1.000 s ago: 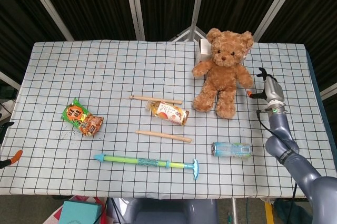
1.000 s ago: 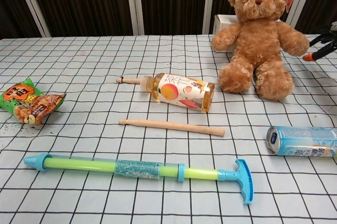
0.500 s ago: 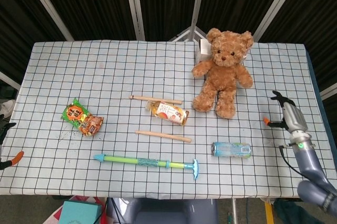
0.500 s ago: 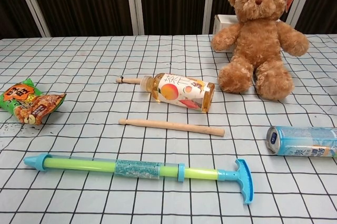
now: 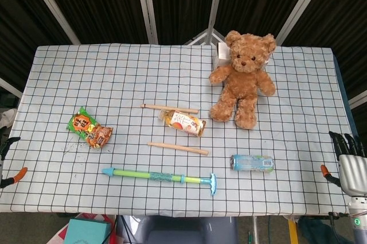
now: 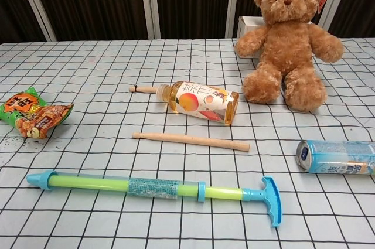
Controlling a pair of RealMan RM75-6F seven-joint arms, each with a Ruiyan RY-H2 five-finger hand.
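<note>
Right hand (image 5: 350, 166) is hanging off the counter's (image 5: 304, 83) right edge, fingers spread and holding nothing, nearest the drink can (image 5: 252, 163); left hand (image 5: 7, 163) is barely peeking in, can't tell its state.

We locate the bottle (image 5: 183, 122) near the table (image 5: 114, 72) centre; the teddy bear (image 5: 243, 77) sits at its 2 o'clock, the can (image 5: 252, 163) at 4, the water pump (image 5: 160, 175) at 6, the snack bag (image 5: 89, 128) at 9; one stick (image 5: 170, 108) lies behind the bottle, another stick (image 5: 178, 148) before it; a box (image 5: 221, 54) stands behind the bear.
</note>
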